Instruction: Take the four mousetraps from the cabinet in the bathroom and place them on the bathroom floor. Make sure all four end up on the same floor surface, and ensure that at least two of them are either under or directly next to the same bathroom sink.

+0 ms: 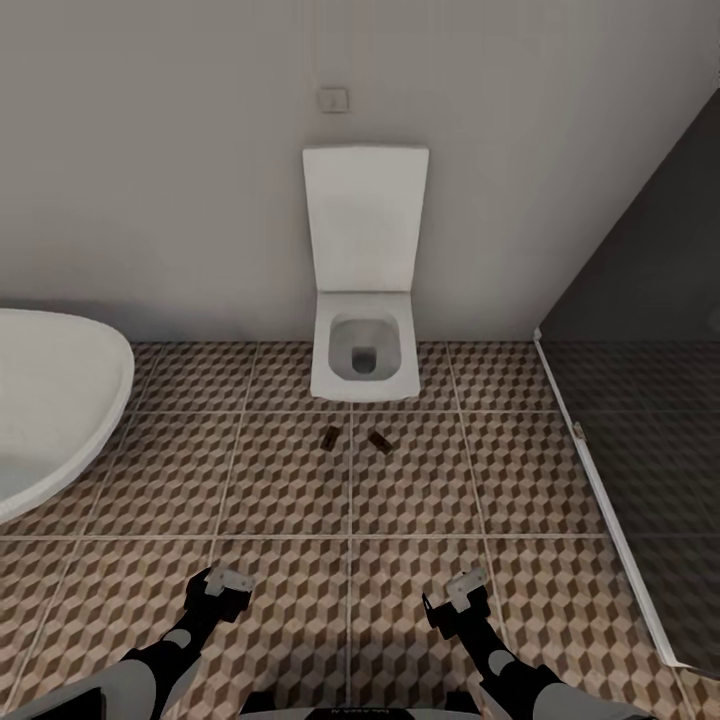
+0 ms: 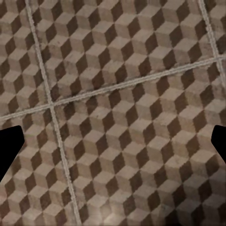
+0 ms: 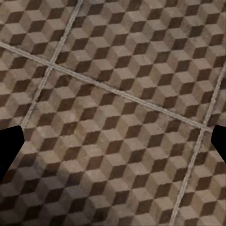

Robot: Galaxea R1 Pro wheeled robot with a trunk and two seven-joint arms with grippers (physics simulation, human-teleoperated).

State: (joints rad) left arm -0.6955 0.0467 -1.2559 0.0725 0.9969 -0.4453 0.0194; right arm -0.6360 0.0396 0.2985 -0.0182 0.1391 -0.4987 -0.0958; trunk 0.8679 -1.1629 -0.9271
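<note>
Your two mousetraps [image 1: 355,440] lie before the toilet [image 1: 364,350], not a sink, and both jaws are spread empty, so this placing may fail.

Open floor [image 1: 290,480] ahead; toilet [image 1: 365,345] blocks centre, tub [image 1: 50,400] left, shower glass [image 1: 640,400] right.

Illumination is even and diffuse, without glare. The head view is soft, with wide-angle bowing at its edges. The bathroom floor [image 1: 290,480] tiles blur slightly in both wrist views; faint shadow darkens the right wrist view's lower left.
</note>
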